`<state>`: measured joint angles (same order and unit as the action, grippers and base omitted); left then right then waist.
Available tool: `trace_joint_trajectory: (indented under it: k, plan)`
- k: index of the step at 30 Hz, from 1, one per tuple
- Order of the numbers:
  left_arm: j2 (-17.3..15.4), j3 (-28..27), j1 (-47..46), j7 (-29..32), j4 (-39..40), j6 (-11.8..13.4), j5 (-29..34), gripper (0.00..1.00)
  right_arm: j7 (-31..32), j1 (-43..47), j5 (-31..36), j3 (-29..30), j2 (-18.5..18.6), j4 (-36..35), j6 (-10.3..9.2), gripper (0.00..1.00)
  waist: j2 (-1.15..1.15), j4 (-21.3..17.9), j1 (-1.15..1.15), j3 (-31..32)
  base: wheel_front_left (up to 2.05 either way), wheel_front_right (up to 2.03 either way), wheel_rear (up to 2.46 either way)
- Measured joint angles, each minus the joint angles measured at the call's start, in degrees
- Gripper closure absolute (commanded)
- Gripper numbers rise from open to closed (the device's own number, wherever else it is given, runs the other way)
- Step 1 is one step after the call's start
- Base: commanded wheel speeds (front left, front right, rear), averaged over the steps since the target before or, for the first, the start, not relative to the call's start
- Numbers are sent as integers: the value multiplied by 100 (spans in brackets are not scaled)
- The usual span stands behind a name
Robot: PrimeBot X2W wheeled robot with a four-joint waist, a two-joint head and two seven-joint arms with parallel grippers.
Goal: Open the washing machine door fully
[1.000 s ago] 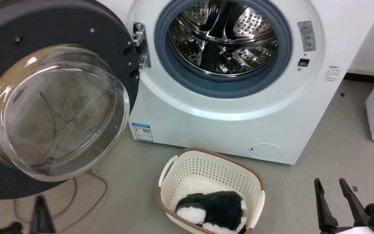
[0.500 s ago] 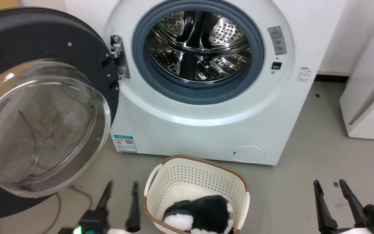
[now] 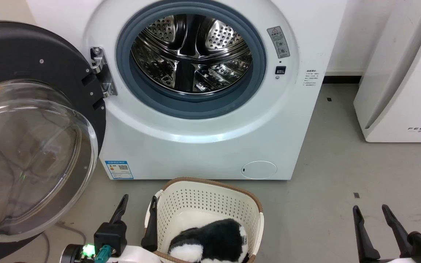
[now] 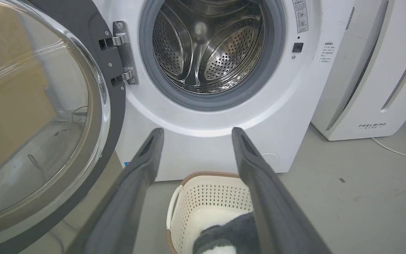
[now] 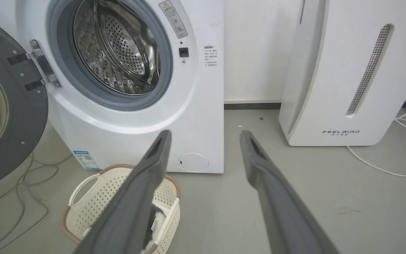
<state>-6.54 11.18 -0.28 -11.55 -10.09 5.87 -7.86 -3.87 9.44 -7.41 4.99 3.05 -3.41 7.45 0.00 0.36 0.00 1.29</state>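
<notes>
The washing machine (image 3: 196, 146) stands white and square ahead, its steel drum (image 3: 190, 51) exposed inside the grey rubber ring. Its round door (image 3: 31, 54) is swung wide to the left on the hinge (image 3: 101, 73), matte back and bulging glass bowl (image 3: 24, 157) facing me. In the left wrist view the door (image 4: 48, 106) sits at the left, and in the right wrist view the door (image 5: 9, 116) sits at the far left. My left gripper (image 3: 139, 199) (image 4: 196, 130) is open and holds nothing. My right gripper (image 3: 370, 208) (image 5: 205, 132) is open at the lower right.
A cream basket (image 3: 210, 193) holding a black-and-white plush toy (image 3: 210, 241) sits on the floor before the machine, its left rim beside my left fingers. A white FEELBIRD appliance (image 3: 400, 73) stands at the right. Cables (image 5: 23, 176) lie under the door.
The head camera has swung right, shifting everything left in the picture. My left gripper has come in from the lower left to the basket's left rim. The door stays swung open.
</notes>
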Motion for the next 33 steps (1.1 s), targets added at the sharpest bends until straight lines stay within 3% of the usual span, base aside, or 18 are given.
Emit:
trace_joint_trajectory:
  k: [4,5,33]
  plan:
    - [-11,-25,20,15,0,7,-51,0,-12,29,-21,-1,0,37,0,0,0,-7,0,-8,0,0,0]
    - [-9,-27,20,37,0,2,-55,100,-18,30,-21,-1,0,46,0,100,0,-5,0,-9,0,0,0]
    - [54,-240,20,253,174,-101,81,100,69,-62,81,-90,1,94,0,100,0,-13,0,-34,0,0,0]
